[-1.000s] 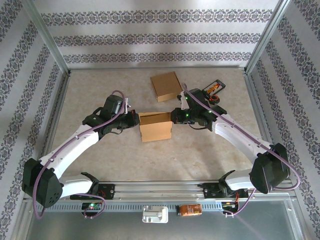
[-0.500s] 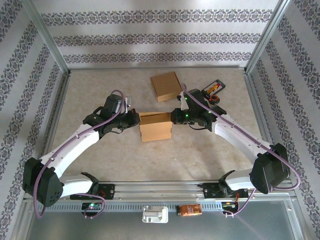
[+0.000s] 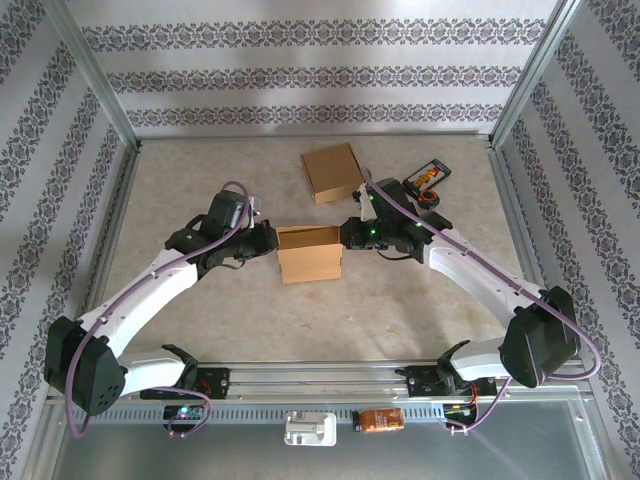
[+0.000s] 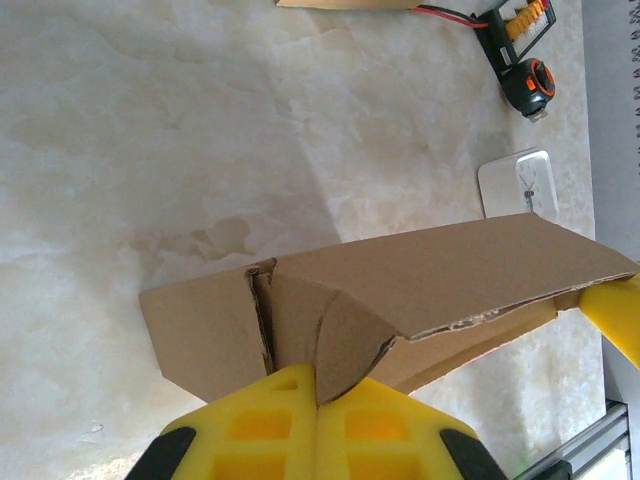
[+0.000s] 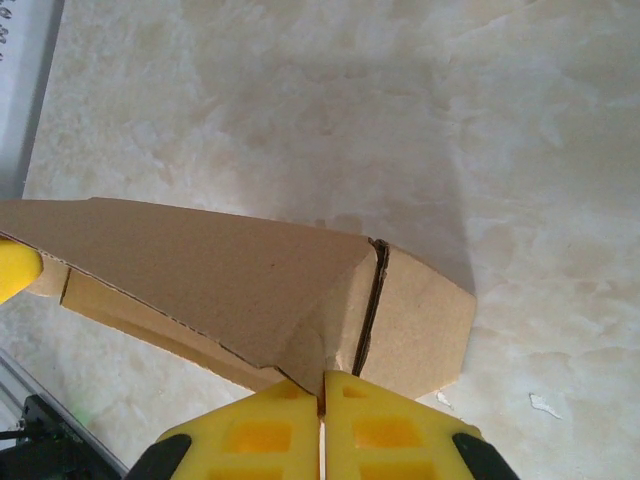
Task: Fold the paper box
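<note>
A brown paper box (image 3: 311, 253) stands partly folded in the middle of the table, between my two arms. My left gripper (image 3: 272, 240) is shut on the box's left end; its yellow fingers (image 4: 262, 420) pinch a small curved flap of the paper box (image 4: 400, 290). On the opposite end, my right gripper (image 3: 349, 233) is shut on the right flap, the cardboard edge of the paper box (image 5: 250, 290) clamped between the yellow fingers (image 5: 390, 425). The top panel slopes across between the two grips.
A second flat cardboard box (image 3: 332, 171) lies behind, toward the back wall. A tape measure and small black device (image 3: 428, 184) sit at the back right, also seen as the tape measure (image 4: 529, 84). Metal frame rails border the table.
</note>
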Available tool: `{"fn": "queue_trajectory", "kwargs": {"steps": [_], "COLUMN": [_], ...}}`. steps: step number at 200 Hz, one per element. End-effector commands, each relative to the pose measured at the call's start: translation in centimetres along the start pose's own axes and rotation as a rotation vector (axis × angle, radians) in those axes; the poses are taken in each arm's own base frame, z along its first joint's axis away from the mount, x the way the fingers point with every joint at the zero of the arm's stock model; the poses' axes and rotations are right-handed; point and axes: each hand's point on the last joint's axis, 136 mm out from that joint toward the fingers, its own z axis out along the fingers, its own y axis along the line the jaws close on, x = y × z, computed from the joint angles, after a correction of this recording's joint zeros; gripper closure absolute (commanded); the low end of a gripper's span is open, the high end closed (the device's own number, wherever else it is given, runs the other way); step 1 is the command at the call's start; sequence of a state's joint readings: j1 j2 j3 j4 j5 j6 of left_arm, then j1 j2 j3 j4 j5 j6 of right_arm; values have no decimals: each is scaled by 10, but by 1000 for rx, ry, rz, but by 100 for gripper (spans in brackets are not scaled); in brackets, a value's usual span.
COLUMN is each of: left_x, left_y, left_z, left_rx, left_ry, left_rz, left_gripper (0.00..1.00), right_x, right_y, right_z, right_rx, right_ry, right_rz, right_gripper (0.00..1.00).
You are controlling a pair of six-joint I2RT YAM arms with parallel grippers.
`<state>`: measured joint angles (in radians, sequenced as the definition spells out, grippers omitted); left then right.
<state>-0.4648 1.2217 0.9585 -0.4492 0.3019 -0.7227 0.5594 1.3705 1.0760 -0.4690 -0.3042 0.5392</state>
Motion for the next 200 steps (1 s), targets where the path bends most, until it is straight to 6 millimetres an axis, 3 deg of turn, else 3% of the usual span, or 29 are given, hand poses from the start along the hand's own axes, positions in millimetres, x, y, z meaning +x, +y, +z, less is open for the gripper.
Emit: {"fn": "queue_trajectory", "kwargs": {"steps": [1,21,38,62,105,165,200], "left_x": [23,34,41,39,21,23,8], "left_y": [24,26,17,19,12,2,-17], "left_z": [2,11,16,8,-15,-17,-40], "left_rx": [-88,-69,13,11,-1,64,149], "left_ry": [67,105,124,90,-5,-9,-111], "left_rz": [-3,-23,-47,-37,31,47,60], "left_gripper": [100,100,100,100,74,60,55], "right_x": [29,31,35,37,19,7,-5], "right_y": [-14,-15,-17,-17,1,10,9], "right_z": [9,9,10,8,-10,-37,-59], "right_rx": [53,54,58,56,4,-16,-9], "right_ry": [114,111,114,114,35,-55,-144], "right_rz": [16,17,19,24,20,37,113], "right_gripper": [92,92,92,89,72,57,49]}}
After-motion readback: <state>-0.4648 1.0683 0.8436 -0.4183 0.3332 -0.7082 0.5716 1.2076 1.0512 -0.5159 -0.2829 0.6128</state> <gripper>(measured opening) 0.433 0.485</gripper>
